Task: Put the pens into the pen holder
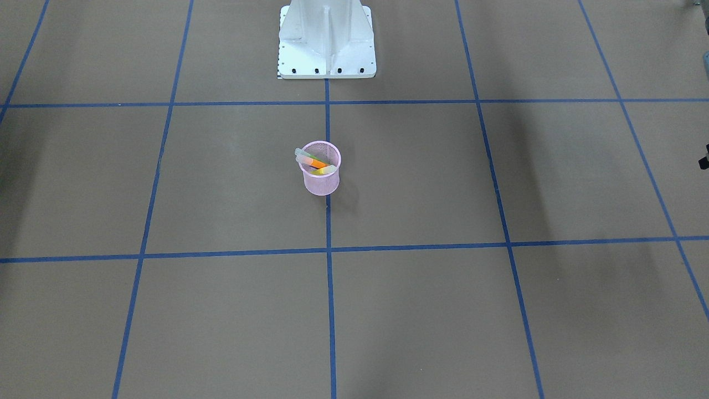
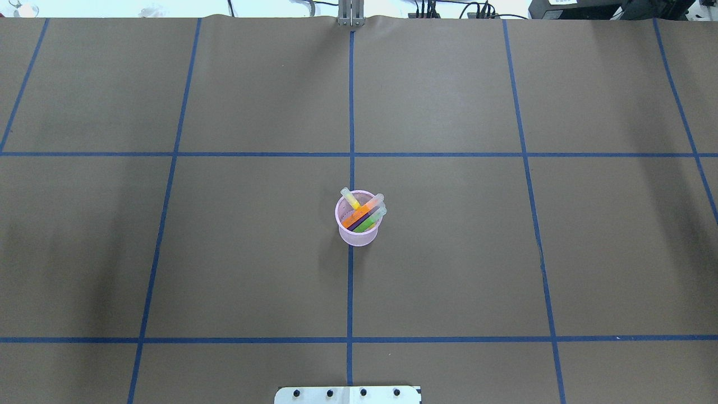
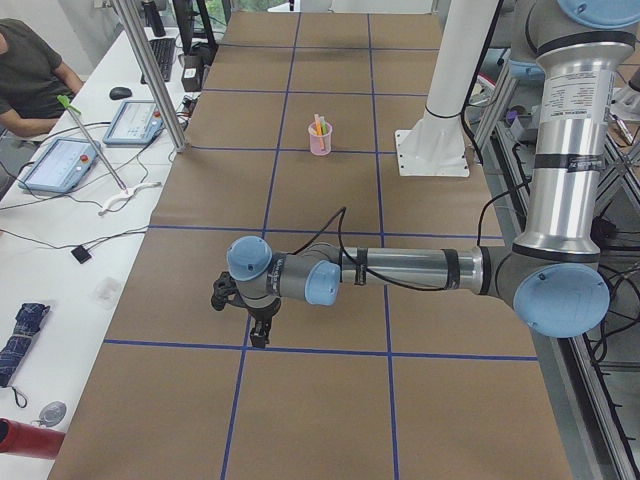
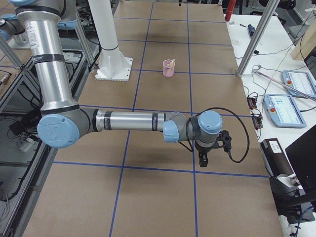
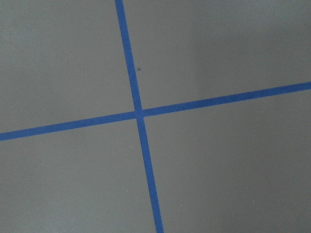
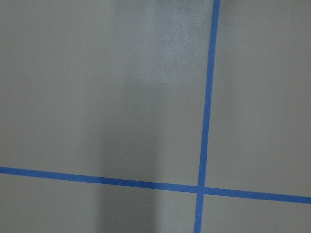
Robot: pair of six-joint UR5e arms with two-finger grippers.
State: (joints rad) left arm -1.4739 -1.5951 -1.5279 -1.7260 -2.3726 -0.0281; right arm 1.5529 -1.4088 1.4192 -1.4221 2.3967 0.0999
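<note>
Silver L arm (image 3: 400, 268) lies level, L gripper (image 3: 259, 338) pointing down.

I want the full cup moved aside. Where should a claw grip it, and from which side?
Probably the cup wall below the rim, coming in level from the robot's side: it stands upright and round, and the pens lean out past the far rim, crowding a top grip.

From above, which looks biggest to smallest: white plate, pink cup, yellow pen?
1. white plate, even though the picture's edge cuts it off
2. pink cup
3. yellow pen, partly hidden inside the cup
</note>
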